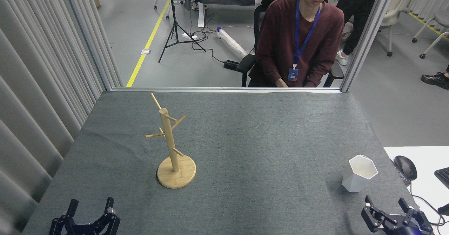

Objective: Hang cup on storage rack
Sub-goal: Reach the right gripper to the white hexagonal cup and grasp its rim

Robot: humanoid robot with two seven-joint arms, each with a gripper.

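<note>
The white faceted cup (360,173) stands upright on the grey table at the right, its hexagonal rim facing up; I cannot see its handle. The wooden storage rack (171,143) stands left of centre, an upright post with thin angled pegs on a round base, with nothing on the pegs. My right gripper (384,203) reaches in from the bottom right corner, open, just in front of the cup and apart from it. My left gripper (91,205) is at the bottom left, open and holding nothing, in front of the rack.
A person (301,35) sits on a chair behind the table's far edge (224,90), hands off the table. A white desk with a black mouse (405,167) adjoins the right side. Grey curtains (38,87) line the left.
</note>
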